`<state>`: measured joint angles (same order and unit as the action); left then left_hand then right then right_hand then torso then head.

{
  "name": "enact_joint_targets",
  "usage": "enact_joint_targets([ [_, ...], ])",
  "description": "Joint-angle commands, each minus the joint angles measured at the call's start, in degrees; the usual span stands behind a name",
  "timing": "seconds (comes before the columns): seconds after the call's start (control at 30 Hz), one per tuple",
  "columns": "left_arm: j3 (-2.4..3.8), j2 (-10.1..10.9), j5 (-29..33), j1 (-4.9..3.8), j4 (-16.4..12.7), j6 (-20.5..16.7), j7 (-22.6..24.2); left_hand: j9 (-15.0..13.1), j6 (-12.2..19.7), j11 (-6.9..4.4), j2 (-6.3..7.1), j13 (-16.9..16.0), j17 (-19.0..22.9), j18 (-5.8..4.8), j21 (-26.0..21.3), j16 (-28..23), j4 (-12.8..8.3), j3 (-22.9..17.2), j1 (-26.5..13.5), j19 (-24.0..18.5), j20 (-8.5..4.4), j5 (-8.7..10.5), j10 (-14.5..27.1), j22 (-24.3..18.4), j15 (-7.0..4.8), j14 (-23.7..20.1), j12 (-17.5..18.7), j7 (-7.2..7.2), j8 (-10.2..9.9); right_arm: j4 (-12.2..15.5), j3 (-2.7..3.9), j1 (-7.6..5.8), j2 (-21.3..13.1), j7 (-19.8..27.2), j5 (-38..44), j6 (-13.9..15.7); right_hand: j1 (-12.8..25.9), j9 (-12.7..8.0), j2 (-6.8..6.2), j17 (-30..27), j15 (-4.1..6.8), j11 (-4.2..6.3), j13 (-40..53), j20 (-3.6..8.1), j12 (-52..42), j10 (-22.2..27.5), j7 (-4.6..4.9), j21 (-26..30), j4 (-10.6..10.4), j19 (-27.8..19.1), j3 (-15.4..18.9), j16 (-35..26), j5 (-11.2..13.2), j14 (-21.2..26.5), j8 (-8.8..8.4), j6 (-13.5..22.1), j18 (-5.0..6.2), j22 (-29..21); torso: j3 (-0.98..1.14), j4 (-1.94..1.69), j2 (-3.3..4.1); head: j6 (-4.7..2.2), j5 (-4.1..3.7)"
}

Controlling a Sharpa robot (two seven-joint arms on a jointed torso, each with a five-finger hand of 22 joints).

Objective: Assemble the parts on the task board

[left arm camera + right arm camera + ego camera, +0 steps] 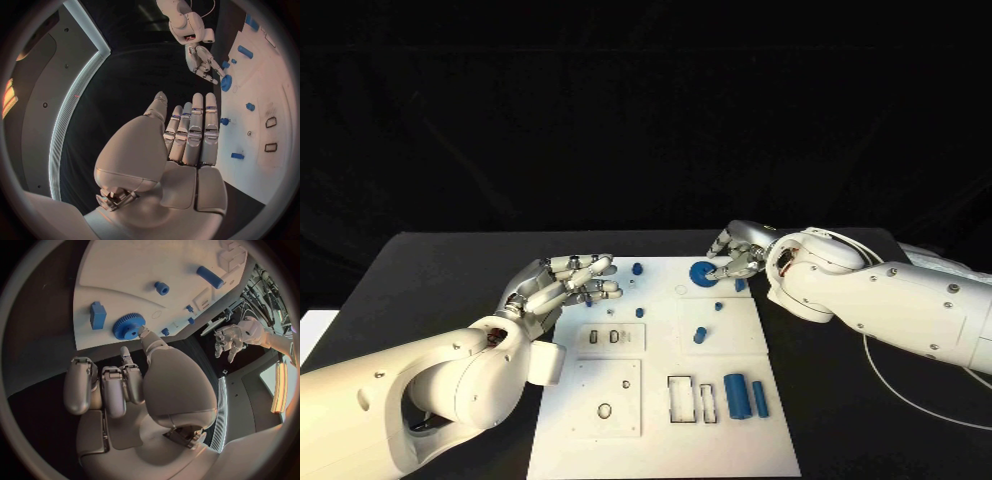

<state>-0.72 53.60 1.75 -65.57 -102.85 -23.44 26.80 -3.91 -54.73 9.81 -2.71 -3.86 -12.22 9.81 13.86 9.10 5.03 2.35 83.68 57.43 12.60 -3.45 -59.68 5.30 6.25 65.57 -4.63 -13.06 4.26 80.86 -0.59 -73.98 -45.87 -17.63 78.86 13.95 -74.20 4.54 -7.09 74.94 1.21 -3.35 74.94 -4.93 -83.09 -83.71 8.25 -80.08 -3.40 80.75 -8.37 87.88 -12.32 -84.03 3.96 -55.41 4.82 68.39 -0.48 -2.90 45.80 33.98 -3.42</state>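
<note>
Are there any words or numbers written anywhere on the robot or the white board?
None that can be read.
The task board has only black outlines of slots, no letters or numbers.
The blue gear by the right hand bears no writing.
A small red patch on the right arm in the left wrist view might be a label, but it is too small to read.
The left hand shows no marks.
</note>
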Motion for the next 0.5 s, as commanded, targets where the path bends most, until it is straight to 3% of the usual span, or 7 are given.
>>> enact_joint_targets([
  [0.03,0.04,-0.1,-0.3,-0.06,0.0,1.2,0.3,0.0,0.3,-0.03,0.11,0.1,-0.1,0.63,-0.3,-0.1,-0.4,0.0,0.5,0.3,0.07,-0.26,0.4,-0.1,0.29,0.1,0.2,0.05,-0.2,-0.7,-0.01,0.03,0.8,-0.4,0.7,-1.2,-0.1,0.1,0.68,11.1,-0.32,-0.10,8.5,-0.04,-0.6,-2.3,0.23,-0.3,0.0,0.3,0.4,0.3,-0.4,-5.2,0.21,-0.3,-0.66,0.3,0.00,0.00,0.04,0.04,0.04],
  [0.23,0.04,-0.2,-0.3,-0.06,0.1,1.3,0.2,0.0,0.3,-0.03,0.11,0.1,-0.1,0.63,-0.3,-0.1,-0.4,0.0,0.5,0.3,0.07,-0.26,0.4,-0.1,0.29,0.1,0.2,0.05,-0.2,-2.7,-0.06,0.12,2.5,-0.3,0.6,-1.8,-0.2,0.2,0.99,11.4,-0.33,-0.11,9.2,-0.07,-1.3,-2.7,0.23,-0.6,0.0,0.5,0.4,0.5,-0.4,-5.3,0.28,-0.5,-0.75,0.8,0.01,-0.04,0.06,-0.28,0.03],
  [0.5,0.04,-0.3,-0.3,-0.06,0.2,1.3,0.1,0.0,0.2,-0.03,0.10,0.1,-0.1,0.63,-0.4,-0.2,-0.5,-0.1,0.5,0.3,0.07,-0.25,0.4,-0.1,0.29,0.1,0.2,0.06,-0.2,-4.1,-0.13,0.45,3.6,-0.4,0.6,-3.5,-0.8,0.3,1.44,11.7,-0.34,-0.09,10.3,-0.09,-2.3,-3.3,0.18,-1.0,0.4,0.7,0.2,0.7,-0.6,-5.3,0.46,-1.1,-0.86,1.5,0.00,-0.04,0.06,0.12,0.23],
])
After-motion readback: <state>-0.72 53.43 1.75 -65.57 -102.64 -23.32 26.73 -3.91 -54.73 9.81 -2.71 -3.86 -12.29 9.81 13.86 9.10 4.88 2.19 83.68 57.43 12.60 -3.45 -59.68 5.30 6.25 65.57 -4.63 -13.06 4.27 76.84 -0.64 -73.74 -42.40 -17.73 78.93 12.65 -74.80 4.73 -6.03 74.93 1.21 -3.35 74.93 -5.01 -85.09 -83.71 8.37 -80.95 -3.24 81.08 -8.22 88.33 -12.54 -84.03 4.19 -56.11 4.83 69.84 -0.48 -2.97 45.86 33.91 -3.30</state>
